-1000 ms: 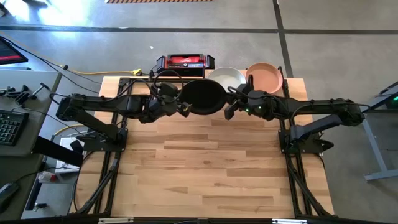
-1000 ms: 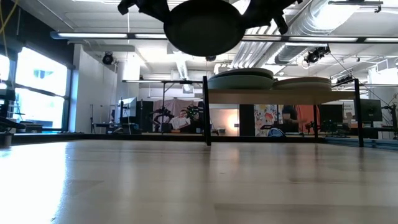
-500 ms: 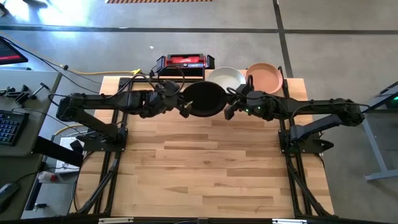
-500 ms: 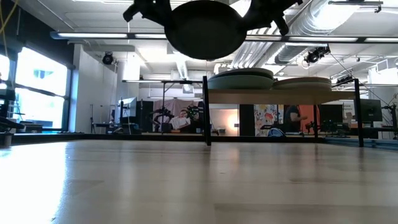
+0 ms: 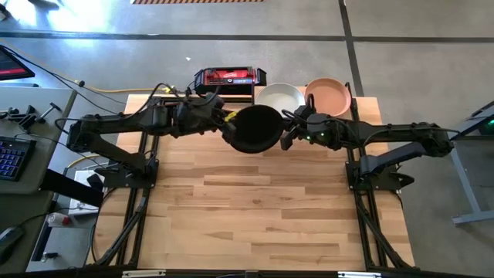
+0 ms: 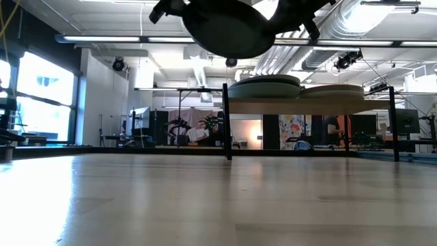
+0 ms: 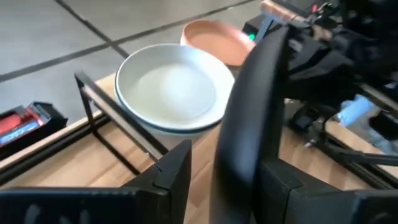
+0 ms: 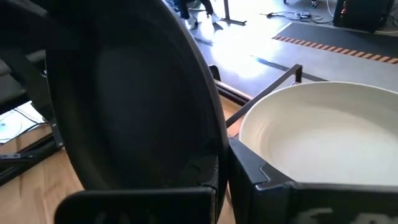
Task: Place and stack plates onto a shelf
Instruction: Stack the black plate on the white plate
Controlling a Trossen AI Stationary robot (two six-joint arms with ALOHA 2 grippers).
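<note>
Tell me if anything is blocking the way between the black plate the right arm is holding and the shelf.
Nothing visible does. The black plate hangs in the air, pinched at its rim by the right tool; the left tool is open around its other edge. Beside it, the shelf already carries an off-white plate and a terracotta plate, each on top of a stack.

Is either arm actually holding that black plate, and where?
The right gripper pinches the black plate by its rim; the left gripper's fingers stand open astride the opposite rim.
</note>
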